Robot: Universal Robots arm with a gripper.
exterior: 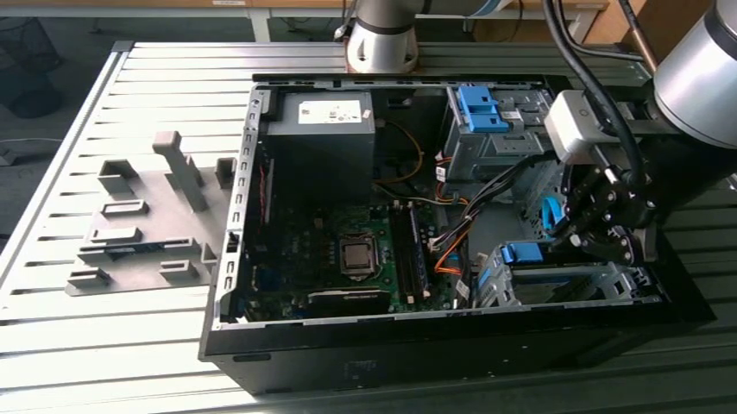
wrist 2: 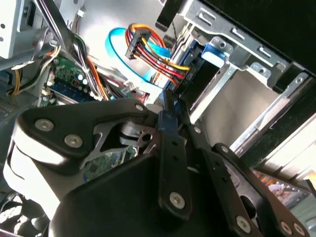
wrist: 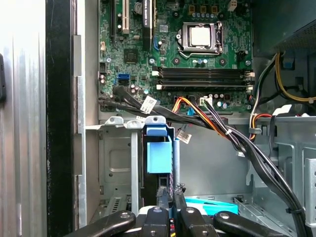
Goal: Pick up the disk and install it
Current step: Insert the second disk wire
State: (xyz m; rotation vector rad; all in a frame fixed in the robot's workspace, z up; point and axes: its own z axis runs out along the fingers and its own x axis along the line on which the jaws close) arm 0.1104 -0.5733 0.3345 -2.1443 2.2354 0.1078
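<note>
At 4 o'clock in case (exterior: 247, 216): disk (exterior: 527, 254) on edge in drive cage (exterior: 599, 289). Gripper (wrist: 170, 193) fingers pinched narrow, something thin likely held. Disk likely rigid, hefty, shock-sensitive; grip blue frame edges.

1. A silver-grey cylindrical arm segment (exterior: 702, 73) is seen in the exterior view, with a second silver, cone-shaped base joint (exterior: 381, 39).
2. A white box-shaped module (exterior: 572, 123) is mounted at the wrist.
3. Thick black cables (exterior: 576, 52) are routed along the arm.
4. The gripper (exterior: 601, 226) is built of black metal linkage bars.
5. Silver round screws (wrist 2: 176, 200) are set in the black links in the second wrist view.
</note>
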